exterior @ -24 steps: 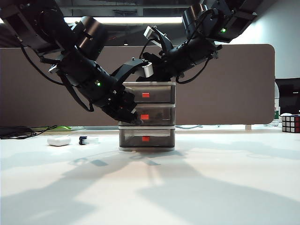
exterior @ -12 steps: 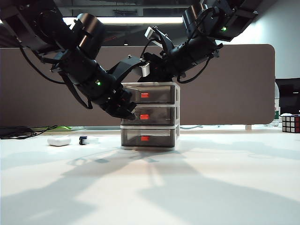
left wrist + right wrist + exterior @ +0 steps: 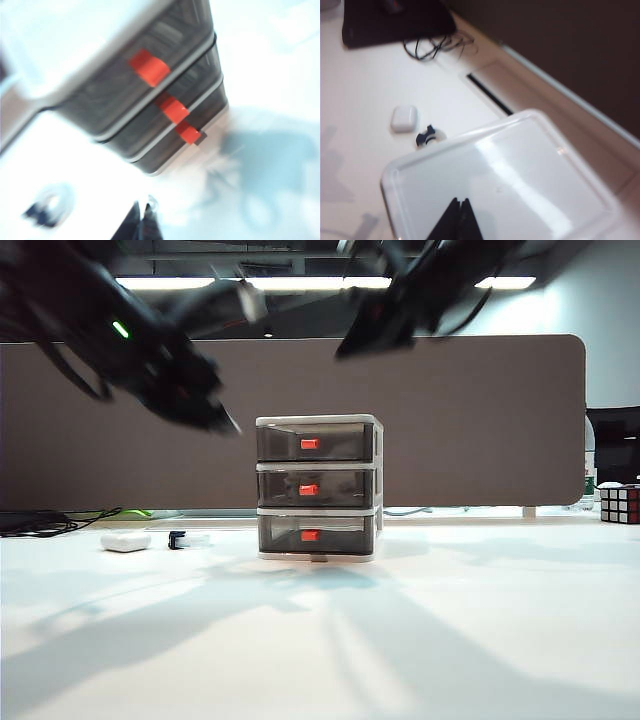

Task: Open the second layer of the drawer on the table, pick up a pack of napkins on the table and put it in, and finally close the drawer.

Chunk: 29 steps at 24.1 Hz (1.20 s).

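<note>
The drawer (image 3: 318, 488) stands mid-table with all three layers pushed in. The second layer (image 3: 308, 489) shows its red-orange tab, also seen in the left wrist view (image 3: 172, 109). My left gripper (image 3: 225, 425) hangs blurred in the air up and to the left of the cabinet, shut and empty (image 3: 142, 207). My right gripper (image 3: 345, 350) is blurred above the cabinet's top, shut on nothing (image 3: 459, 201), over the white lid (image 3: 520, 170). The pack of napkins is out of view. The table (image 3: 420, 640) is plain white.
A small white oval case (image 3: 125, 540) and a small black-and-clear object (image 3: 180, 538) lie left of the cabinet; the right wrist view shows both, the case (image 3: 402, 118) and the object (image 3: 426, 136). A Rubik's cube (image 3: 620, 503) sits far right. A brown partition (image 3: 480, 420) backs the table.
Both arms have swung up and away from the cabinet: the left gripper left the middle drawer's front for the upper left, and the right lifted off the top. The cabinet turned slightly.
</note>
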Motion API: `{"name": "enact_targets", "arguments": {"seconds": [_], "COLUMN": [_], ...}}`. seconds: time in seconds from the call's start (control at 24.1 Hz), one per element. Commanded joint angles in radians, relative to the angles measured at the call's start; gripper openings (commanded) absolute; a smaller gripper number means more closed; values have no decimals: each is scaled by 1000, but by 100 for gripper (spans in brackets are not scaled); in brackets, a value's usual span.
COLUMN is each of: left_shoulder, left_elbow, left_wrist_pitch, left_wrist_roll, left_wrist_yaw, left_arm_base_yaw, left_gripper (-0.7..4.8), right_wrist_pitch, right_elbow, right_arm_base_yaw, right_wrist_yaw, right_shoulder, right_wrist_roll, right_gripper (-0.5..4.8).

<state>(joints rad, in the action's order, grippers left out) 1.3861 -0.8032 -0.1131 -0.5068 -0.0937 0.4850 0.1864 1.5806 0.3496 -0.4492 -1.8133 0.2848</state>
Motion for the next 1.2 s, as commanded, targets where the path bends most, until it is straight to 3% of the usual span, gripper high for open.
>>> {"name": "enact_targets", "arguments": {"seconds": [0.04,0.21,0.29,0.41,0.54,0.7,0.87,0.99,1.2], "left_shoulder": [-140,-341,-521,-679,-835,-1012,-1163,-1267,-1382], "left_elbow": [85,204,295,369,462,561,630,669,689], "left_wrist_pitch": [-5,10,23,56,59,61,74,85,161], "left_wrist_roll": [61,177,261,309,455,470,520,541,546], "left_wrist_yaw": [30,31,58,147,184,174,158,157,145], "left_arm_base_yaw": [-1,-1,0,0,0,0,0,1,0], "left_gripper": [-6,-6,-6,-6,-6,-6,-6,-6,-6], "right_wrist_pitch": [103,148,127,81,4,-96,-85,-85,-14], "right_elbow": [0,-53,-185,-361,-607,-928,-1144,-1257,-1386], "right_arm_base_yaw": [-10,-10,-10,-10,-11,-10,-9,-7,-4], "right_wrist_yaw": [-28,-23,-17,12,67,137,188,195,320], "right_shoulder": [79,202,361,532,742,1025,1263,1424,1687], "right_wrist_roll": [27,56,36,-4,-87,-208,-259,-280,-340], "right_gripper": [-5,-5,-5,-5,-5,-5,-5,-5,-4]}}
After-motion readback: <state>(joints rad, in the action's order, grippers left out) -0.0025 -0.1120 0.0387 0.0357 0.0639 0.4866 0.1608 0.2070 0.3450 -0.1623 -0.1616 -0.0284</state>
